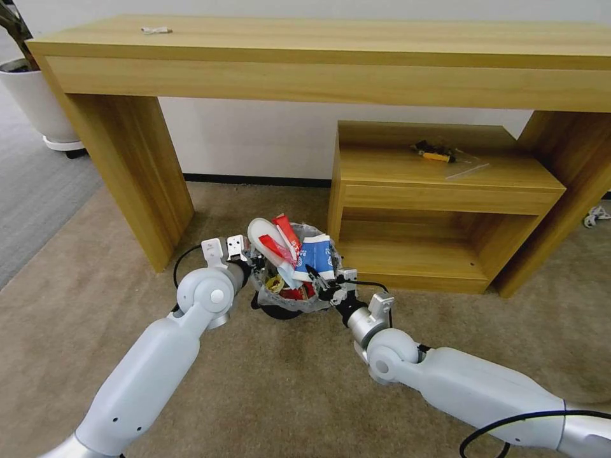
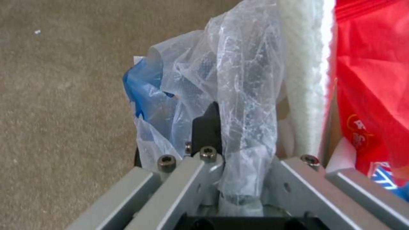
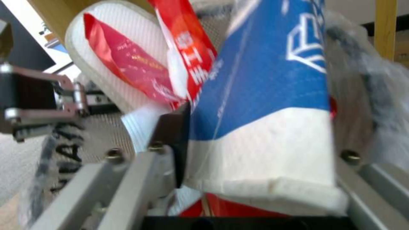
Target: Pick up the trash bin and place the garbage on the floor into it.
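Currently logged: trash bin [image 1: 287, 306], black, lined with a crinkled bag [image 2: 238, 80], stood on the beige floor [image 1: 286, 381] near the front left corner of the low wooden shelf unit [image 1: 439, 203], below the desk [image 1: 318, 57]. Contents: 1 white slipper [image 1: 261, 232], red wrappers [image 1: 285, 234], 1 blue-white carton [image 1: 316, 256]. Left gripper [image 1: 249, 257] at the bin's left rim, fingers pinching the bag edge. Right gripper [image 1: 321, 280] at the right rim, fingers spread around the carton.
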You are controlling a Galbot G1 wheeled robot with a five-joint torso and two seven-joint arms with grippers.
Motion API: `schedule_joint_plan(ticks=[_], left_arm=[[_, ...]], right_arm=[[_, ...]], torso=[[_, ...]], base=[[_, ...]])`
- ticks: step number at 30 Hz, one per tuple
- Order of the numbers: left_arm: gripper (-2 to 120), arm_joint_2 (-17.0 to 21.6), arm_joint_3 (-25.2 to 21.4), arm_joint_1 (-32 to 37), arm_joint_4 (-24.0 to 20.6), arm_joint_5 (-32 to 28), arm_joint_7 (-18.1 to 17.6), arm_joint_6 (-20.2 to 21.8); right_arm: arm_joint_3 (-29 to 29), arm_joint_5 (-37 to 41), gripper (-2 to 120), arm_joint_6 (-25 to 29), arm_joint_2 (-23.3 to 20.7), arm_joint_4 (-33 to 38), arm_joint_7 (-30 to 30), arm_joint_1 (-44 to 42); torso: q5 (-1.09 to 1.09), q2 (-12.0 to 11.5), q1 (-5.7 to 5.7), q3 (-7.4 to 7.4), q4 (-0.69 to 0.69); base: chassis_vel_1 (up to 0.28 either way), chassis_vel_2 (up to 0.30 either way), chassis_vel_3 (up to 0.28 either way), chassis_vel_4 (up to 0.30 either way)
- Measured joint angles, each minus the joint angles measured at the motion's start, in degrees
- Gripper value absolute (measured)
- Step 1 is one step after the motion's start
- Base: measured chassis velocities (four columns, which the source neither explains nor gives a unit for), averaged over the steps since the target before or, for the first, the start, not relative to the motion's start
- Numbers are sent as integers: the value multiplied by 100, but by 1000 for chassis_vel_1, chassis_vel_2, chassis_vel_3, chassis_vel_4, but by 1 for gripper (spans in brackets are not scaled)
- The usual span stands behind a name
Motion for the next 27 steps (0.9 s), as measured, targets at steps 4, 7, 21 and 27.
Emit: schedule_joint_plan(ticks=[4, 7, 21, 27], left_arm=[[0, -15, 12, 12, -6, -18, 24, 12], [0, -13, 29, -16, 29, -27, 26, 12], [0, -132, 85, -291, 573, -76, 4, 5], [0, -222, 159, -246, 531, -87, -15, 5]], right_arm=[[30, 20, 58, -4, 0, 55, -3, 9], [44, 34, 69, -18, -33, 130, -4, 11], [-35, 184, 100, -138, 28, 437, 289, 104], [-194, 295, 100, -228, 35, 475, 418, 300]], torso=[[-1, 0, 0, 0, 0], [0, 0, 0, 0, -1], [0, 0, 0, 0, 0], [0, 0, 0, 0, 0]], base=[[0, 0, 0, 0], [0, 0, 0, 0], [0, 0, 0, 0], [0, 0, 0, 0]])
